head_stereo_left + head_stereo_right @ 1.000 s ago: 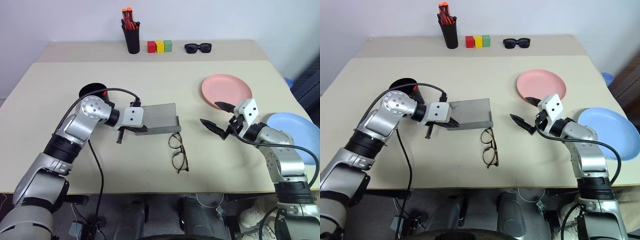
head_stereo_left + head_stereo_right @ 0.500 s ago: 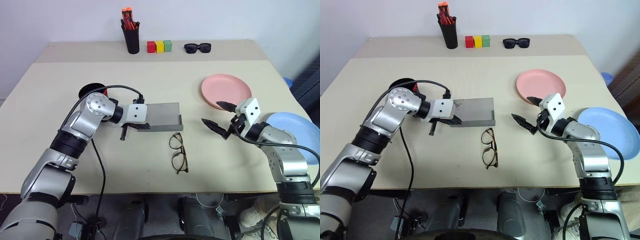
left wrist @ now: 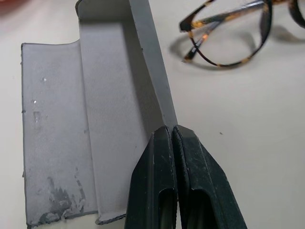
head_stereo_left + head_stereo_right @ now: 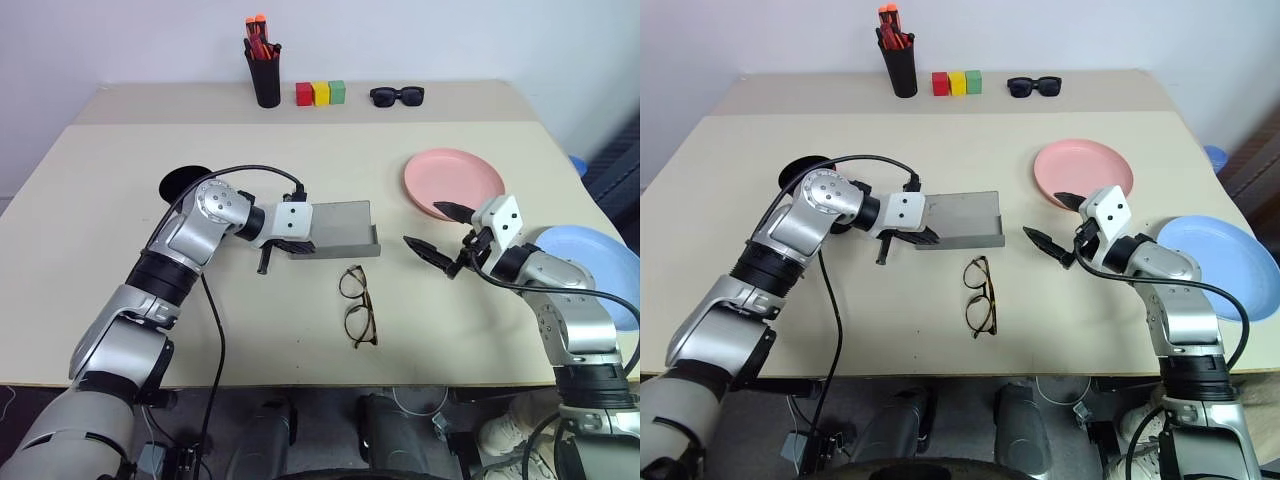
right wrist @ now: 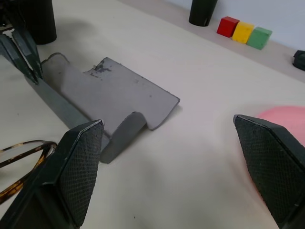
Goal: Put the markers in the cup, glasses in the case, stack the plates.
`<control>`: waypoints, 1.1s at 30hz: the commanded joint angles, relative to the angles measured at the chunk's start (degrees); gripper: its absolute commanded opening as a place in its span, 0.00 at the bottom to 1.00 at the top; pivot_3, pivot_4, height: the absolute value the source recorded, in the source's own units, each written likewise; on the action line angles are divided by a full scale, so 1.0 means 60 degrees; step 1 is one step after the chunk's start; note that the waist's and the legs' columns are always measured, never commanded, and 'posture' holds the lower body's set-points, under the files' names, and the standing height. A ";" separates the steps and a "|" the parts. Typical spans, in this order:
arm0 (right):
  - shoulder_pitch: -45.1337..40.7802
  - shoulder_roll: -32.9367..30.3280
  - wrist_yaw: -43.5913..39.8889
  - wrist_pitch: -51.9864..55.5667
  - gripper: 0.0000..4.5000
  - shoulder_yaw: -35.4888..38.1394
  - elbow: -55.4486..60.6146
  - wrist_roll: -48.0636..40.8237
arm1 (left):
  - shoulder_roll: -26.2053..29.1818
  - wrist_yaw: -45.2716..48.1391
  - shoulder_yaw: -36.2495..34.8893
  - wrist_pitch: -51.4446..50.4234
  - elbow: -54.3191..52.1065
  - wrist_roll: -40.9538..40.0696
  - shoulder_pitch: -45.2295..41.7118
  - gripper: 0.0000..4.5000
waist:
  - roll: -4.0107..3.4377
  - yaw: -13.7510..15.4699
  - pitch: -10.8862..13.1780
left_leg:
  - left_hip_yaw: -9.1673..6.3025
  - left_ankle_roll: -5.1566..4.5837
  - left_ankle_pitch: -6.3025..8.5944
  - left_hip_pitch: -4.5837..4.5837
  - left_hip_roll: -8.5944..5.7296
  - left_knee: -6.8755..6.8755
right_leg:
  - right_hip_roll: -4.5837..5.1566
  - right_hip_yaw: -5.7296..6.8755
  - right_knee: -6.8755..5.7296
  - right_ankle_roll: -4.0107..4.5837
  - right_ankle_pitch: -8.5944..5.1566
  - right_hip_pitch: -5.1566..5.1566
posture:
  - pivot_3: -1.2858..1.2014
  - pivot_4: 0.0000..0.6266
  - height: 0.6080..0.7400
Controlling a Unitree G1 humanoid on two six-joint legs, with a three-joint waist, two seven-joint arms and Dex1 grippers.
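I judge the job about a third done at best. The case (image 4: 335,228) is my landmark: it lies open in the middle of the table (image 4: 300,160), grey and empty inside, and my left gripper (image 3: 172,143) is pinched shut on the thin edge of its near wall, fingers pressed together on the felt. Just in front of the case, towards me, the glasses (image 4: 355,306) lie flat on the table with arms folded, apart from the case and not yet in it.

Right of the case, my right gripper (image 4: 437,231) hangs with its fingers spread wide, grasping nothing. Past it, further right, the pink plate (image 4: 453,182) sits on the table and the blue plate (image 4: 590,262) lies beyond my right forearm near the table's edge; the two are apart, so no stack yet.

Left of the case, partly behind my left arm, is the black cup (image 4: 184,184). I can't see into it from here, and no loose markers lie on the table, so they may already be in it, though I cannot confirm that.

Far behind the case, along the back edge, a pen holder (image 4: 264,72) carries orange-red pens, with three coloured blocks (image 4: 319,93) and sunglasses (image 4: 396,96) beside it.
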State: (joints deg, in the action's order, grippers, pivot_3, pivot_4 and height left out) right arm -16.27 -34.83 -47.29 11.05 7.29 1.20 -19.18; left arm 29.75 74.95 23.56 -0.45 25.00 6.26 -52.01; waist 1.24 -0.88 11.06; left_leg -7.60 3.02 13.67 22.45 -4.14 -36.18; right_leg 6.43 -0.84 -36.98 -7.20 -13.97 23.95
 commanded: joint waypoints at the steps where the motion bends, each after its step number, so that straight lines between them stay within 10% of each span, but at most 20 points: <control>1: 0.0019 -0.0170 0.0039 -0.0076 0.99 0.0313 0.0366 -0.0110 | 0.0119 0.0289 -0.0043 0.0131 -0.0086 -0.0018 -0.0145 0.31 | 0.0000 -0.0035 0.0000 | 0.0000 0.0000 0.0000 0.0000 0.0000 0.0001 | 0.0000 0.0000 0.0000 0.0000 0.0000 0.0000 | 0.52 0.24 1.00; 5: 0.0091 -0.0199 0.0095 0.0017 0.99 0.0320 0.0416 -0.0101 | -0.0044 -0.0159 -0.0327 0.0168 -0.0153 -0.0090 -0.0153 0.75 | 0.0000 -0.0021 0.0000 | 0.0000 0.0000 0.0000 0.0000 0.0001 0.0001 | -0.0001 0.0000 0.0000 0.0000 0.0000 0.0002 | 0.52 0.24 1.00; 19: 0.0824 -0.2000 -0.0049 0.5672 0.99 0.1146 0.3133 -0.2748 | -0.0471 -0.1257 -0.2726 -0.1595 -0.2599 -0.2683 0.0549 0.75 | -0.0002 0.0002 0.0000 | -0.0007 -0.0003 0.0002 0.0001 0.0006 0.0001 | 0.0001 0.0002 0.0003 0.0000 0.0000 -0.0001 | 0.52 0.24 1.00; 33: -0.0127 -0.1961 -0.1167 0.7730 0.99 -0.1067 0.2512 -0.3872 | 0.0215 -0.2229 -0.3233 -0.0660 -0.6545 -0.3356 0.5350 0.75 | -0.0002 0.0048 0.0000 | 0.0001 -0.0008 0.0004 -0.0001 0.0013 -0.0007 | 0.0007 -0.0001 0.0020 0.0003 -0.0001 -0.0013 | 0.52 0.24 1.00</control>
State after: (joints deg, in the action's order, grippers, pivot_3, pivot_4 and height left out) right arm -15.78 -47.06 -53.72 57.60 1.67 16.57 -42.65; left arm 31.10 63.40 5.51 -7.43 -12.14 -14.57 -21.07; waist 1.23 -0.59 11.07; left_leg -7.61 2.97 13.69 22.43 -4.06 -36.22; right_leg 6.47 -0.84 -36.75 -7.18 -13.97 23.80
